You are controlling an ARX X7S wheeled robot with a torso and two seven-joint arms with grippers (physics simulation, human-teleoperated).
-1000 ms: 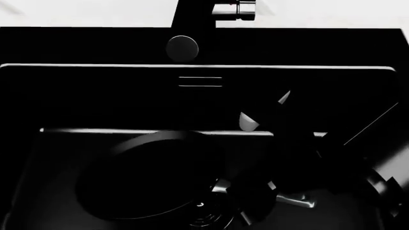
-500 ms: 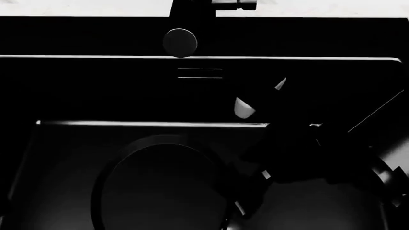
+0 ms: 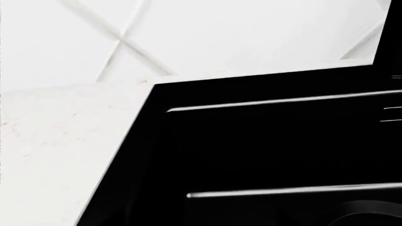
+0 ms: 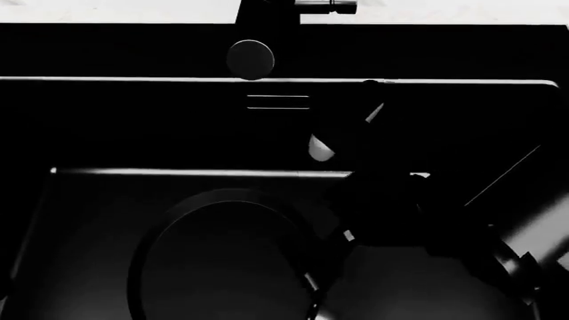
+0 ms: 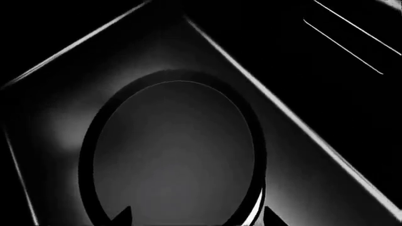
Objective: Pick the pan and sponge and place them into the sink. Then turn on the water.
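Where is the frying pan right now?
The pan lies flat on the floor of the black sink, left of centre in the head view, below the overflow slot; the right arm's dark tool hangs at its right rim.

A pale speckled surface [image 3: 56, 150] is lying under bright light, meeting a white wall [image 3: 238, 33] behind.

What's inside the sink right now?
The pan lies flat on the floor of the sink, rim up. The right arm's dark bulk covers the basin's right side, so the sponge isn't visible; the drain can't be made out either.
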